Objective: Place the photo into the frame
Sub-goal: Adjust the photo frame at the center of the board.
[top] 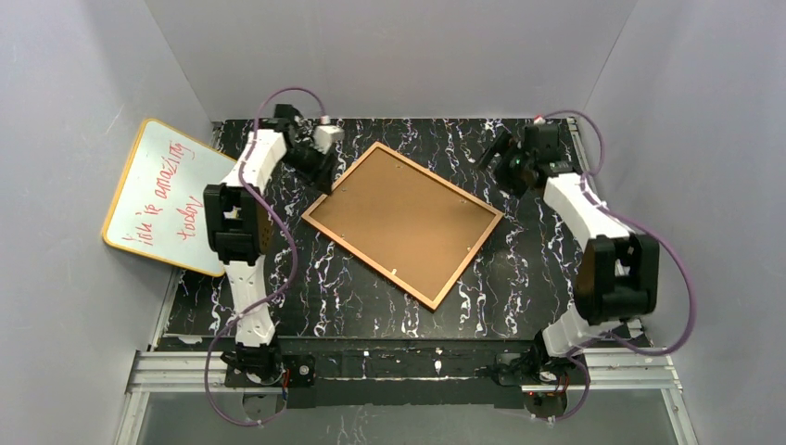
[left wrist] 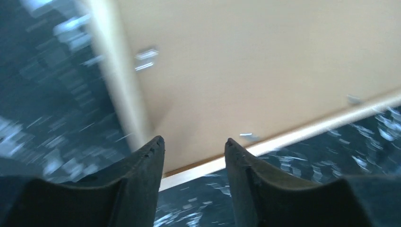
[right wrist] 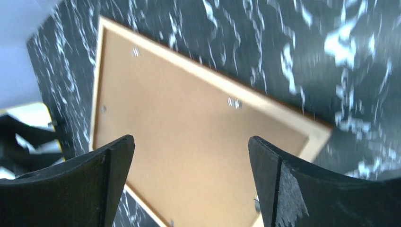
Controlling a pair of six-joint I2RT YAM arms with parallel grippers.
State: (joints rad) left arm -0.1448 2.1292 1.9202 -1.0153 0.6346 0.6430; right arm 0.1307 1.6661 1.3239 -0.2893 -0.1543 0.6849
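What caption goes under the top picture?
Left gripper and right gripper, both open, flank the wooden frame lying back-up on the black marbled table.

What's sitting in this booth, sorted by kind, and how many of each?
robot arms: 2 (left arm, right arm)
picture frame, lying back side up: 1
whiteboard with red writing: 1
Total: 4

Your top view looks steeply down from above and behind the arm bases, far enough back to take in the whole table [top: 519, 278], with the frame [top: 403, 222] mid-picture. Left wrist camera is in tight and blurred, peering past the left gripper [left wrist: 194, 139] at one frame corner. Right wrist rides higher, looking past the right gripper [right wrist: 190, 137] over most of the frame's back. All three share that frame.
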